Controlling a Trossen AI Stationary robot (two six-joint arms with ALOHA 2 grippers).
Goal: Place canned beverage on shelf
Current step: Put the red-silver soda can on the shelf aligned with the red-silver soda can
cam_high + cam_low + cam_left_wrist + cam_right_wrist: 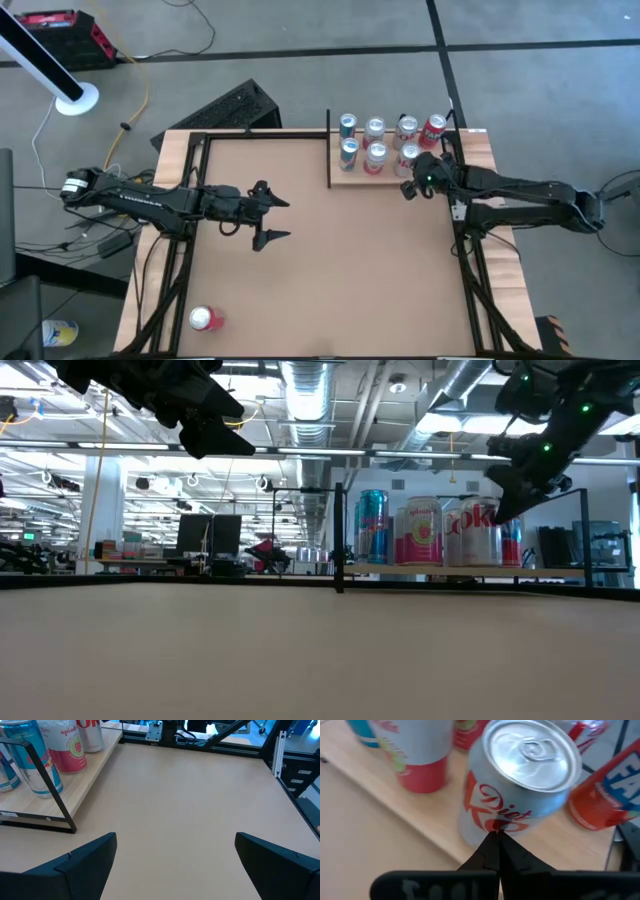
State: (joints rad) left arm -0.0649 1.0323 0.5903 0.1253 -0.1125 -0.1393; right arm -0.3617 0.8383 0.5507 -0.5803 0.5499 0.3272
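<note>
Your right gripper, fingers pressed together and empty, is hovering beside the silver Diet Coke can standing upright on the pale wood-plank shelf. Your left gripper is waiting spread over mid-table. You're likely handling a rigid, smooth, slippery cylinder that dents easily: grip it mid-wall.

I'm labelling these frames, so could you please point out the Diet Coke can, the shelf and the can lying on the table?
Diet Coke can [530, 751]: right wrist view, its silver lid.
Shelf [95, 775]: left wrist view, bare wood plank.
Lying can [206, 318]: high view, its side.
</note>
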